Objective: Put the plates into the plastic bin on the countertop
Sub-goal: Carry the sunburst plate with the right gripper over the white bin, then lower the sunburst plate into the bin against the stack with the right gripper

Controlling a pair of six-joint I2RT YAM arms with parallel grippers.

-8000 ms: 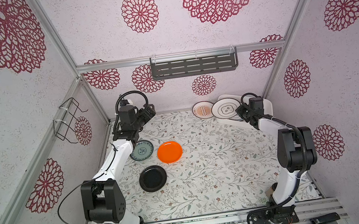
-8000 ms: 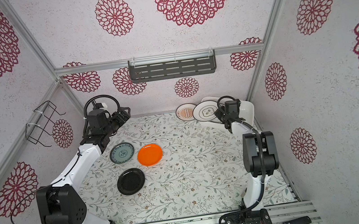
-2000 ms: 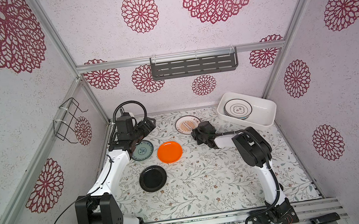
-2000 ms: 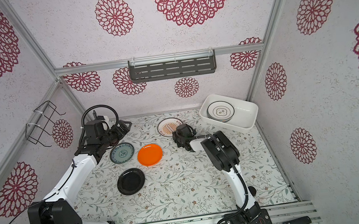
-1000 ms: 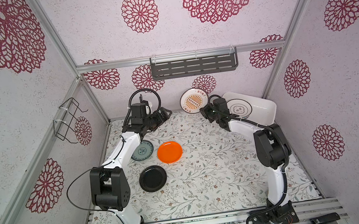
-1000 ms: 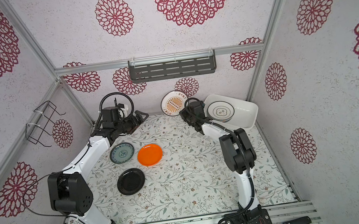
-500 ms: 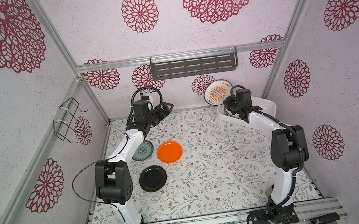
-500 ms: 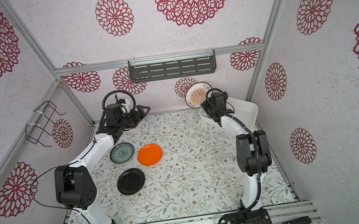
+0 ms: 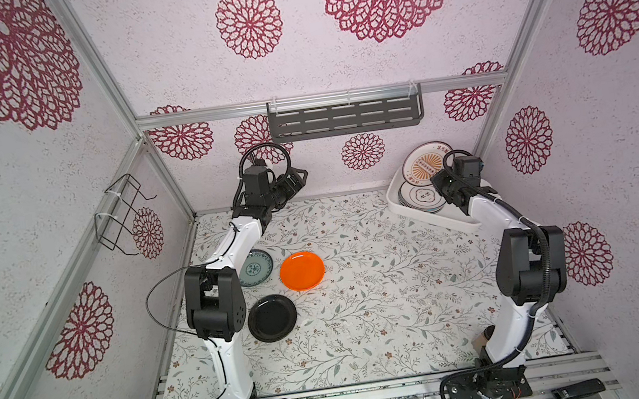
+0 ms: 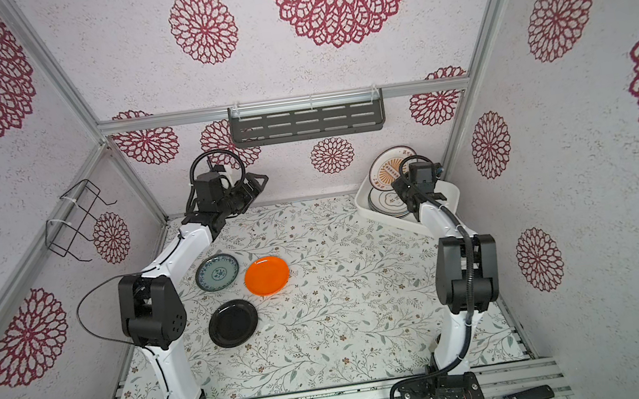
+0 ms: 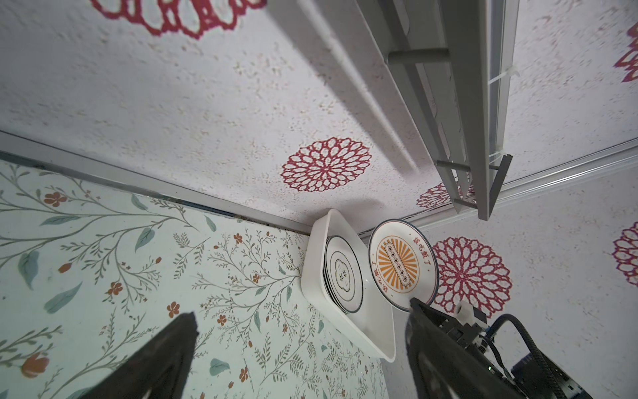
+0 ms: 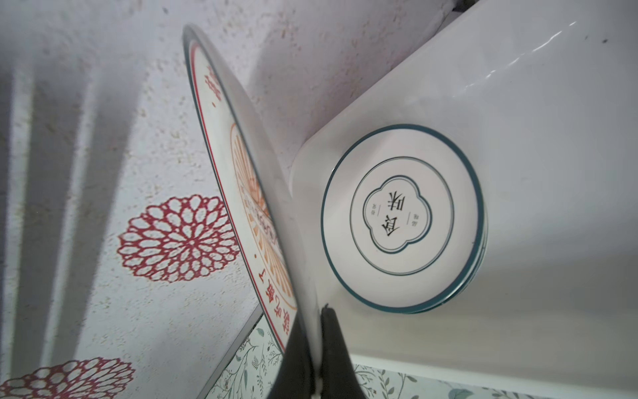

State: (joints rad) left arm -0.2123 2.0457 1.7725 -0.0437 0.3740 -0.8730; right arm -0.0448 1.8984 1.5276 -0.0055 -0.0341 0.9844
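While three plates lie on the surface [image 9: 383,284] well apart from either set of fingers, the work itself sits at the far corner. Nearest is the black plate [image 9: 272,318], then the orange plate [image 9: 302,271] and the teal plate [image 10: 217,272]. All three lie flat and close together, and nothing grips them.

Beyond them the left fingers [image 9: 294,179] hang spread wide and empty, raised off the surface and pointing across toward the bin [image 11: 312,269]. I judge they are parked high to leave the other arm room.

Farther on, the right fingers [image 12: 328,345] are pinched tight on the rim of the sunburst plate [image 11: 397,266], which stands tilted nearly upright above them. A pinch on the rim is likely the only hold a flat plate offers such narrow fingers, hence the steep angle.

Just beside and below those fingers, the bin holds a stack [image 12: 402,216] of ringed plates lying flat. The held plate hangs over the bin, not yet set down. It probably has to be tipped level and lowered onto the stack, and its edge could catch the bin's side or the back wall [image 9: 388,158].

Farthest off, the grey shelf [image 9: 345,118] hangs on that wall, well above all the fingers, and it is not involved.
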